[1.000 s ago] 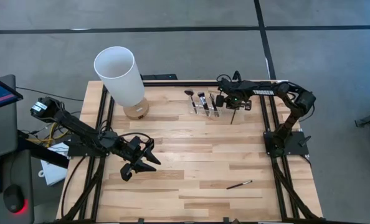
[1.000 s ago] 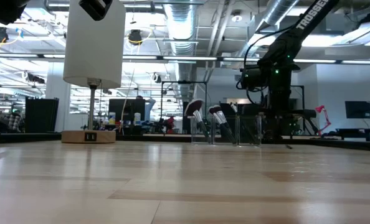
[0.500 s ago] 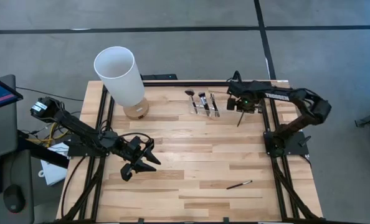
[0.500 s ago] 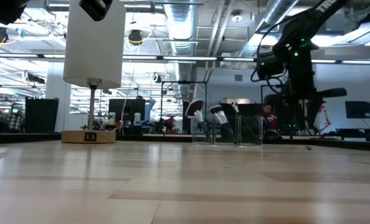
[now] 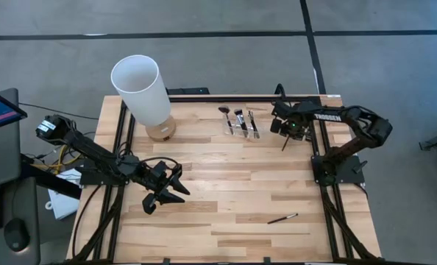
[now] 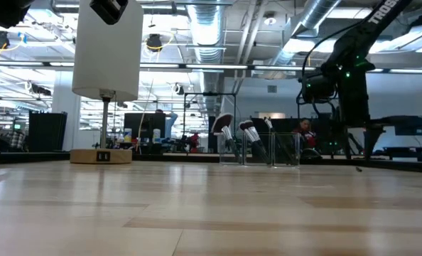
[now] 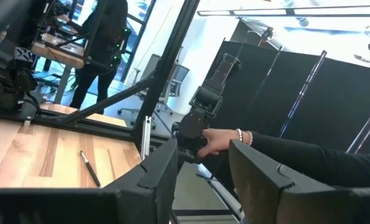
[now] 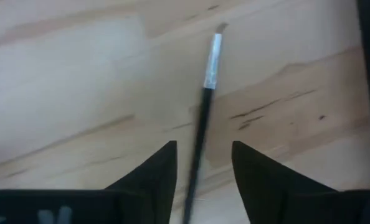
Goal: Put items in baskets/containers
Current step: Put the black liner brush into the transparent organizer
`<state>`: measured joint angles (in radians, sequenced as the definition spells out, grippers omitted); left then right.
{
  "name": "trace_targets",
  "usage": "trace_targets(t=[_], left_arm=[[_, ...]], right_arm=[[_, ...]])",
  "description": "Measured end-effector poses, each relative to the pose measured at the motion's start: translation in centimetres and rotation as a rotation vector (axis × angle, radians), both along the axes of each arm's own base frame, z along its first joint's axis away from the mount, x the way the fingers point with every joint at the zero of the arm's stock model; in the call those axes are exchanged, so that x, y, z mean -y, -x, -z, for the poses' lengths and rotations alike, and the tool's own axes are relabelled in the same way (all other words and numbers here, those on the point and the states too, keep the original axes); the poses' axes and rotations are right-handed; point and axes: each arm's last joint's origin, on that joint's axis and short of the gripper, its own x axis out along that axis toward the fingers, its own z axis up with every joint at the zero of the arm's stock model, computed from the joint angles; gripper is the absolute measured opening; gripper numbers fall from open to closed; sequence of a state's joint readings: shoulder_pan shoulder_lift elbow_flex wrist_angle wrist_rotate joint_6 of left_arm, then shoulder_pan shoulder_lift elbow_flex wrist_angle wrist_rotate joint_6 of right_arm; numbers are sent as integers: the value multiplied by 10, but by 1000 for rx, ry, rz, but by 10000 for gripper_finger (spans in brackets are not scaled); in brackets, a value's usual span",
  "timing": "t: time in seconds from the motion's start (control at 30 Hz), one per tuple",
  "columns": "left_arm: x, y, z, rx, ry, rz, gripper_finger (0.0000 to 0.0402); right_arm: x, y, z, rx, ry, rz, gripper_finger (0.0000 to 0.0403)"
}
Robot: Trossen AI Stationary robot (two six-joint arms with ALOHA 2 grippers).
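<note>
Even overhead lighting, soft shadows on the wooden surface (image 5: 226, 177). Low view: bright ceiling strip lights (image 6: 197, 65) glare, foreground planks out of focus. Right wrist view motion-blurred; brush (image 8: 205, 106) smeared.

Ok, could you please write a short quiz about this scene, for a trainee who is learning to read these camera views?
1. True or false: the left tool grips a brush.
2. What does the right tool hold, beside the clear holder? A) a sponge B) a thin brush C) nothing
3. Fill in: the loose brush lies on the table, nearer to the ____ arm's base.

Key: 1 false, it is open and empty over the table; 2 C; 3 right.
</note>
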<state>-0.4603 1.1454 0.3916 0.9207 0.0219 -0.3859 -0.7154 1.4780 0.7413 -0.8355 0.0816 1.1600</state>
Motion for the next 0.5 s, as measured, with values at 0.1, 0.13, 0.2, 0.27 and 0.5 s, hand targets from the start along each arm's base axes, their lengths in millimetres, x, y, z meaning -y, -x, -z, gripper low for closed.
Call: trace_targets(t=[0.1,0.13,0.2,0.27,0.5], left_arm=[[0,0,0,0,0,0,143],[0,0,0,0,0,0,143],[0,0,0,0,0,0,143],[0,0,0,0,0,0,143],[0,0,0,0,-1,0,143]], right_arm=[[1,3,1,-3,-8,23,117],[1,3,3,0,-5,31,112],[1,5,7,10,2,36,107],[2,4,10,40,20,56,106],[4,2,13,88,46,67,106]])
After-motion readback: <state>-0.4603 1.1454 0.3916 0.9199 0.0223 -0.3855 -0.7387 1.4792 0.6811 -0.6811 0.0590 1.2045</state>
